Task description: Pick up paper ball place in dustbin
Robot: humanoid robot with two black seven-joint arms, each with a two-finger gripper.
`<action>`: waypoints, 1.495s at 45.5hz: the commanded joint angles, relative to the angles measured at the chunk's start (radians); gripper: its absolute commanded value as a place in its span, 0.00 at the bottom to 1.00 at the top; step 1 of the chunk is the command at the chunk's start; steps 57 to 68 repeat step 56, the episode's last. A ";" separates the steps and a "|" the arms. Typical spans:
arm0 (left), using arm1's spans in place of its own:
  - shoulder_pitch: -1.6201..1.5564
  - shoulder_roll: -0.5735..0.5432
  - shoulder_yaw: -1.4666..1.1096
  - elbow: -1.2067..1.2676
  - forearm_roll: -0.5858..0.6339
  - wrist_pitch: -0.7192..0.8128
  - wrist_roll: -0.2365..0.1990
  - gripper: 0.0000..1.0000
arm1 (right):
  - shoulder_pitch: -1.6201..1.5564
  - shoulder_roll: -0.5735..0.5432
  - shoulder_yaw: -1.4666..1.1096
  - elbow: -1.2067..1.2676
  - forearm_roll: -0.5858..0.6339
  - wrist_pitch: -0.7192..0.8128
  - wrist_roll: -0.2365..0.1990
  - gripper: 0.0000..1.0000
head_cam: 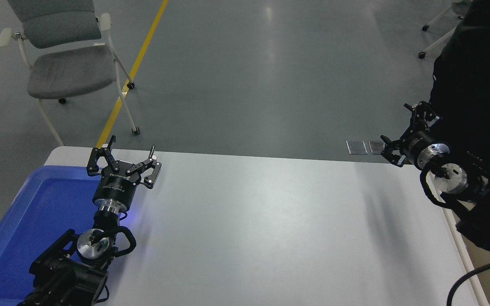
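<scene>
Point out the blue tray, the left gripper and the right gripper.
blue tray [36,212], head view, on its bare floor.
left gripper [123,159], head view, midway between its open fingertips.
right gripper [402,129], head view, midway between its open fingertips.
</scene>
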 commanded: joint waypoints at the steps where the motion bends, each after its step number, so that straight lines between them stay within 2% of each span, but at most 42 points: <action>1: 0.000 0.000 0.001 0.000 0.000 0.000 0.000 0.99 | -0.037 0.097 0.056 -0.005 0.069 0.119 0.002 1.00; 20: 0.000 0.000 0.001 0.000 0.000 0.000 0.000 0.99 | -0.114 0.153 0.108 -0.166 0.091 0.234 0.002 1.00; 68: 0.000 0.000 -0.001 0.000 0.000 0.000 0.000 0.99 | -0.131 0.130 0.111 -0.157 0.098 0.297 0.002 1.00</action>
